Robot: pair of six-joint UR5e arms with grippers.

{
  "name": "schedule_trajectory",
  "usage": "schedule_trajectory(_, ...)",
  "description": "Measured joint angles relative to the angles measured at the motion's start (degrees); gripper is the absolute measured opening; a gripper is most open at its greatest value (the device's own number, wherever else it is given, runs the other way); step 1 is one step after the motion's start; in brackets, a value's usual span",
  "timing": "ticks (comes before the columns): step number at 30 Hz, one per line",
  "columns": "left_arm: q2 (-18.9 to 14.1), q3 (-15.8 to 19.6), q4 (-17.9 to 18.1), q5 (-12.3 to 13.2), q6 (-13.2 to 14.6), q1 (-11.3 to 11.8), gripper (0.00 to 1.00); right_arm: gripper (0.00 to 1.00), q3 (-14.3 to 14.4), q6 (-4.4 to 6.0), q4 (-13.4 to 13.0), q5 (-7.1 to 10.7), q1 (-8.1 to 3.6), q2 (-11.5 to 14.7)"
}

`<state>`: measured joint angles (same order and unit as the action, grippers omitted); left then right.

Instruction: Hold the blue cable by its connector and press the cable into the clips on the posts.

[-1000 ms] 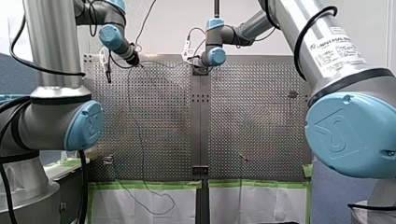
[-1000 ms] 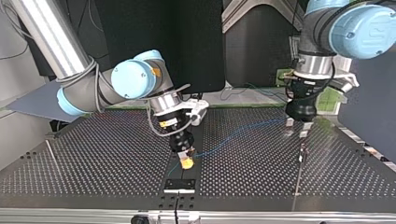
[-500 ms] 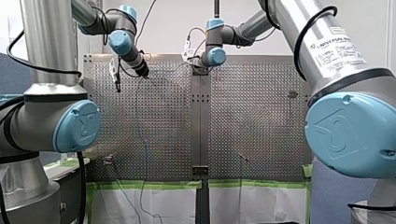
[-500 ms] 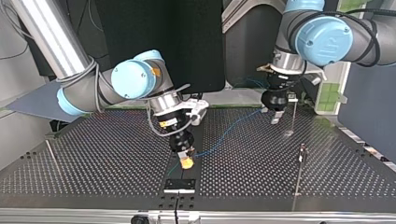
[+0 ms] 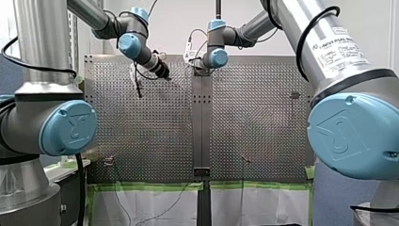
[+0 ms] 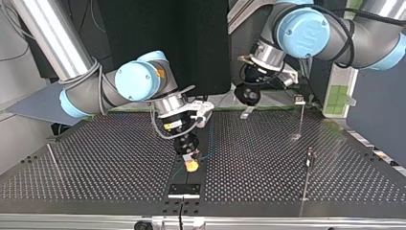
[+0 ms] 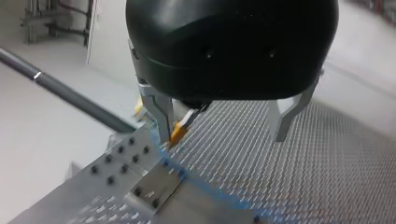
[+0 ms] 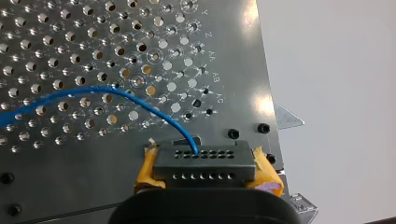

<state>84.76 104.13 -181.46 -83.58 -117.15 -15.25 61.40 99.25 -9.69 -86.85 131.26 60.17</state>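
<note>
Blue cable (image 8: 100, 88) connector (image 8: 204, 163) pinched in right gripper (image 6: 191, 164); left gripper (image 7: 222, 137) spread, empty, away from thin posts (image 6: 300, 117).

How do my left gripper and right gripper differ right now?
My left gripper is open; my right gripper is shut on the black connector of the blue cable. The left gripper's fingers are bare metal; the right gripper has yellow pads. Both have black bodies.

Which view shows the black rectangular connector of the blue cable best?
Right wrist view: the black rectangular connector is close, clamped between yellow pads. The top view shows mostly those pads; the others do not resolve it.
</note>
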Motion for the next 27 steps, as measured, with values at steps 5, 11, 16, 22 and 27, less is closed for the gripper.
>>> schedule_trajectory(5,2.36,-0.01,0.30,2.63,-2.62,-1.11,1.00,0.00,0.03,-0.28,0.29,0.07,0.30,0.14)
schedule_trajectory(11,4.77,-0.01,2.31,5.22,-5.61,-0.41,1.00,0.00,0.02,-0.36,1.08,0.11,0.64,1.30)
schedule_trajectory(16,5.13,0.00,4.92,6.83,-8.32,0.70,1.00,0.00,0.06,-0.43,2.88,0.44,1.17,2.11)
schedule_trajectory(22,5.16,0.00,7.83,8.07,-11.23,1.87,1.00,0.00,1.53,-0.44,3.88,0.55,2.05,3.17)
schedule_trajectory(27,5.18,0.01,10.42,10.31,-13.84,2.84,1.00,0.00,2.83,-0.53,3.96,0.55,2.28,3.62)
